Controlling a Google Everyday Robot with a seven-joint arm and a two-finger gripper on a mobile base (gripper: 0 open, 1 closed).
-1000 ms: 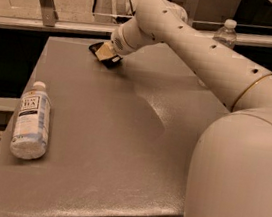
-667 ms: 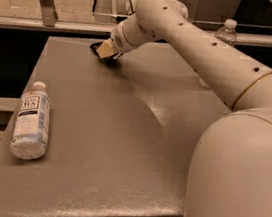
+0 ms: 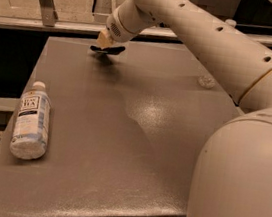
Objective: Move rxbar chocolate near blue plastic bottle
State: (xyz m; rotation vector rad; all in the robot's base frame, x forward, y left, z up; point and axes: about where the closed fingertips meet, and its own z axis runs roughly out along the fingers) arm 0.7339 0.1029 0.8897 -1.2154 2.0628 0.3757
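Grey tabletop (image 3: 138,131), and over at its left edge the blue plastic bottle (image 3: 31,122) is lying on its side, white cap toward the far end, base toward me, long axis running near to far. Nothing beside it yet.

Moving right and to the far end: there's the rxbar chocolate (image 3: 109,49), a flat black sliver with a shadow under it, so I'd say it's hanging just clear of the surface. The gripper (image 3: 104,44) is on top of it, fingers pinching the bar at its left part. The bar sits close to level, its long axis running left to right across the table, the free end pointing right.

So the pick looks done; what's left is the carry. The bar is well apart from the bottle and needs to come toward the near-left, then go down next to it.

Further right the pale arm (image 3: 206,37) sweeps back across the table, with a small clear object (image 3: 206,81) on the surface below it.
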